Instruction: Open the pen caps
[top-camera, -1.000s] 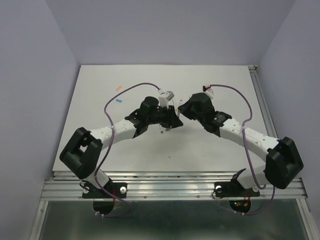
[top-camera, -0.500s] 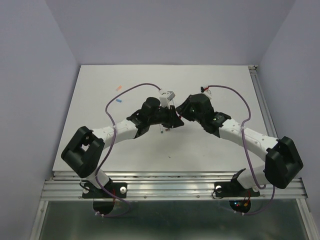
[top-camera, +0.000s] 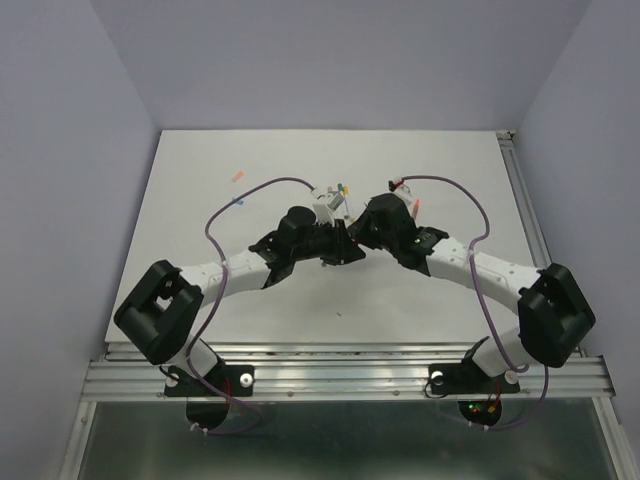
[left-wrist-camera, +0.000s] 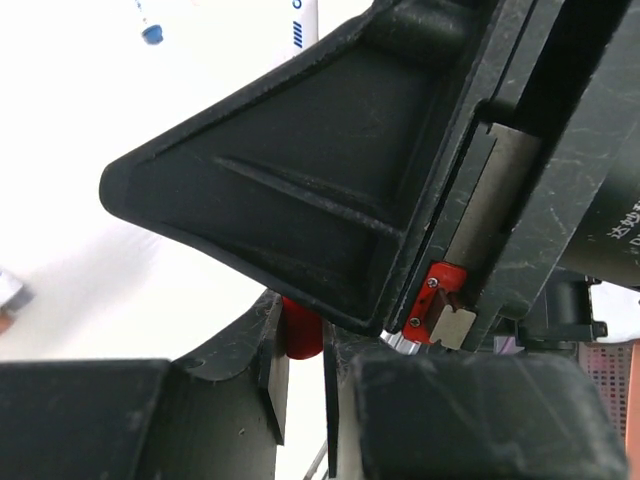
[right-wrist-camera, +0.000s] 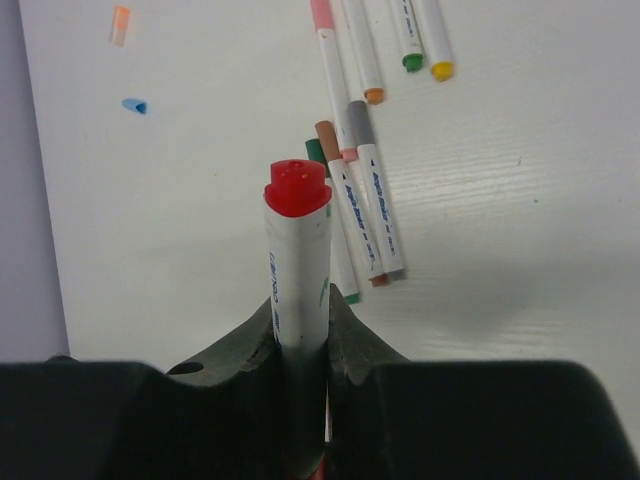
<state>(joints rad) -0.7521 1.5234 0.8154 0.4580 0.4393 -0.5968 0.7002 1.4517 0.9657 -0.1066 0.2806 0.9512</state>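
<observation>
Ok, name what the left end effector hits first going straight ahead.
The right end effector: its black finger fills the left wrist view just ahead, apparently very close, though depth is unclear.

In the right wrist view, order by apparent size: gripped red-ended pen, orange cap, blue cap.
1. red-ended pen, nearest the camera.
2. orange cap.
3. blue cap, only slightly smaller.

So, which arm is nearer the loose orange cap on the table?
Left. The left arm lies on the near side of the orange cap; the right arm is well off to its right.
</observation>
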